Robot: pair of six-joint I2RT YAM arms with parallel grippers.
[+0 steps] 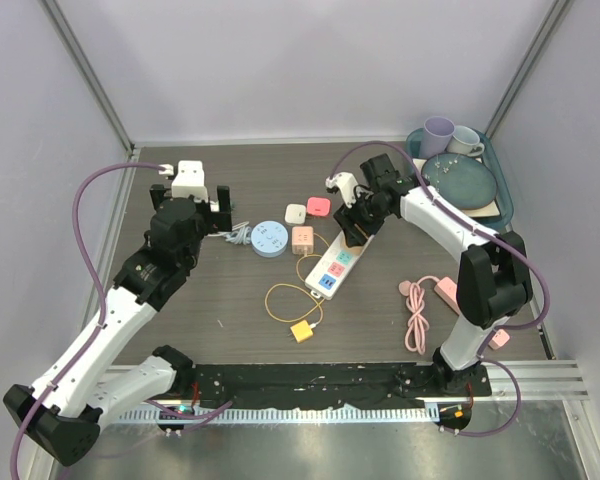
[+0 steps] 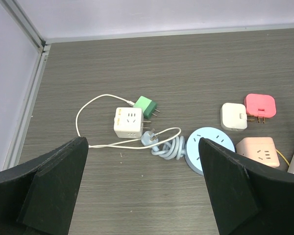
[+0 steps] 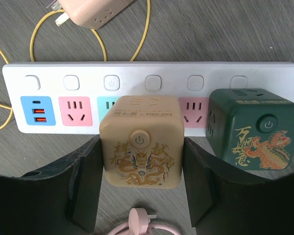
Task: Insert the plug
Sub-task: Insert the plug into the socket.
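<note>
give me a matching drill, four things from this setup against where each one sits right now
Things:
1 tan cube
2 dark green cube
3 round blue socket
4 purple mug

Places:
a in the tray at the far right corner
b between the right fingers
c at the end of the power strip, nothing gripping it
d lying left of the power strip in the top view

Pairs: 1-b, 2-c, 3-d, 4-a

Dark table (image 1: 380, 325): power strip (image 1: 332, 268), round socket (image 1: 270, 239) (blue), tray (image 1: 508, 200).
</note>
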